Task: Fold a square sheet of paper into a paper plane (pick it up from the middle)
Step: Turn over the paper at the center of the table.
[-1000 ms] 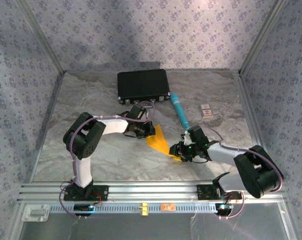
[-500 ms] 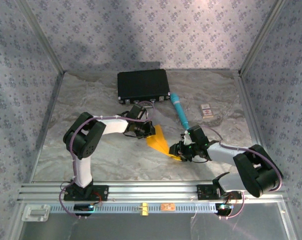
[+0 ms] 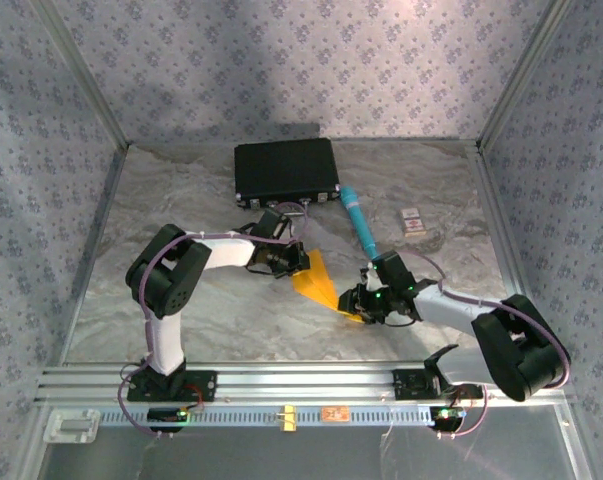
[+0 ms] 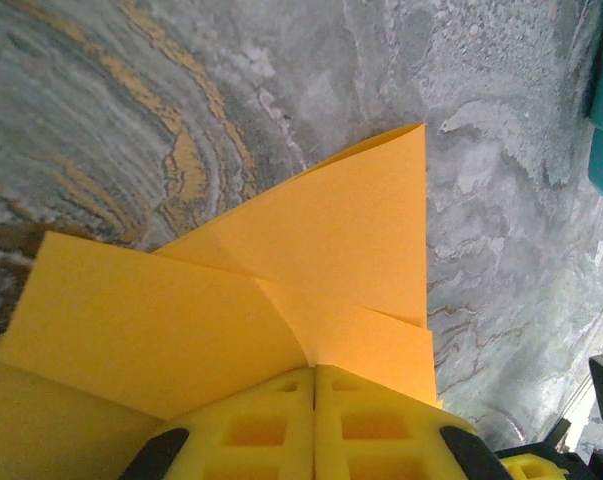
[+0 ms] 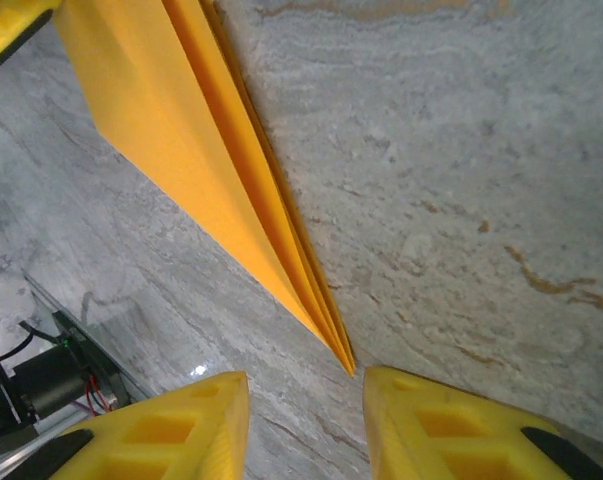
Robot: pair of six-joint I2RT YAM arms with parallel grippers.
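The folded orange-yellow paper (image 3: 319, 281) (image 4: 331, 260) (image 5: 171, 130) sits mid-desk as a narrow wedge of layered folds, between the 2 arms. The left tool (image 3: 297, 263) (image 4: 314, 375) is pressed together on its wide end, with flaps fanning out ahead of the pads. The right tool (image 3: 357, 301) (image 5: 306, 385) stands apart, its 2 fingers either side of the wedge's pointed tip, not touching it. Farther back, a teal tube (image 3: 358, 220) and a black case (image 3: 286, 170) rest on the marbled desk (image 3: 181, 200).

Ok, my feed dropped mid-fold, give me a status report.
Left end effector shut on the folded orange paper. Right end effector open, paper's pointed tip between its fingers. Teal tube and black case beyond, nothing blocking.
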